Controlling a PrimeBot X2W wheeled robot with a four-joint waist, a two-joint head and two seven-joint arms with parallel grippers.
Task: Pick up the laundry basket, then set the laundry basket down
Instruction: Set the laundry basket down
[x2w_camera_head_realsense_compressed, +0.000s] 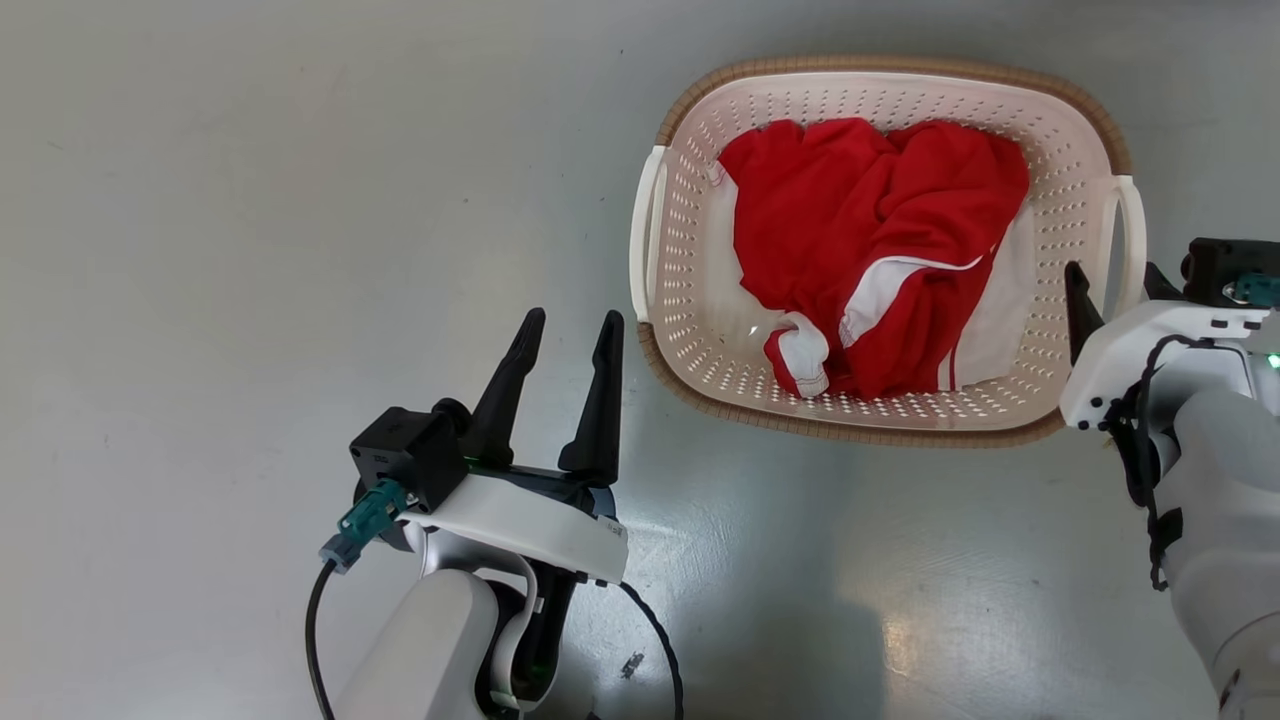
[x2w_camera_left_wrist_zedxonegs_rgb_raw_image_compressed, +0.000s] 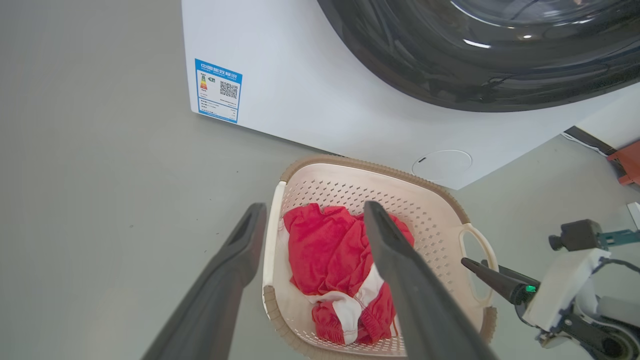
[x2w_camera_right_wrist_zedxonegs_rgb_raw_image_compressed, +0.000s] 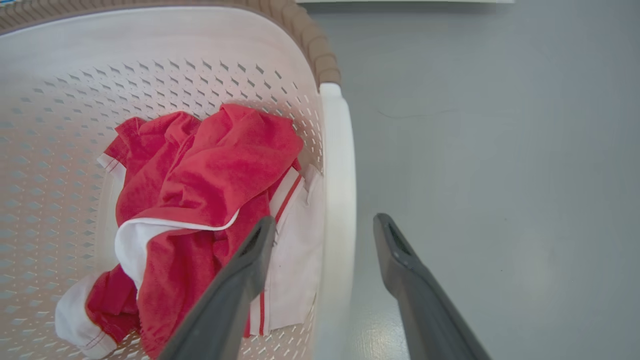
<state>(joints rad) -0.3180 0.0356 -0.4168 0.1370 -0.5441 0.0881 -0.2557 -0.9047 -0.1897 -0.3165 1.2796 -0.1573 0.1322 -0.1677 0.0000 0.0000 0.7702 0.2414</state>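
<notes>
The cream perforated laundry basket (x2w_camera_head_realsense_compressed: 690, 250) with its brown woven-look rim stands on the grey floor, holding a red and white garment (x2w_camera_head_realsense_compressed: 870, 240). My left gripper (x2w_camera_head_realsense_compressed: 573, 325) is open, just short of the basket's left white handle (x2w_camera_head_realsense_compressed: 643, 230) and apart from it. In the left wrist view that gripper (x2w_camera_left_wrist_zedxonegs_rgb_raw_image_compressed: 315, 207) looks across at the basket. My right gripper (x2w_camera_head_realsense_compressed: 1110, 275) is open at the right handle (x2w_camera_head_realsense_compressed: 1130, 240). In the right wrist view its fingers (x2w_camera_right_wrist_zedxonegs_rgb_raw_image_compressed: 325, 220) straddle that handle (x2w_camera_right_wrist_zedxonegs_rgb_raw_image_compressed: 337, 175), one over the garment, one over the floor.
A white washing machine (x2w_camera_left_wrist_zedxonegs_rgb_raw_image_compressed: 325, 90) with a dark round door (x2w_camera_left_wrist_zedxonegs_rgb_raw_image_compressed: 475, 50) stands right behind the basket. A red object (x2w_camera_left_wrist_zedxonegs_rgb_raw_image_compressed: 625, 160) lies at the far edge beside it. Grey floor (x2w_camera_head_realsense_compressed: 250, 200) spreads to the left of the basket.
</notes>
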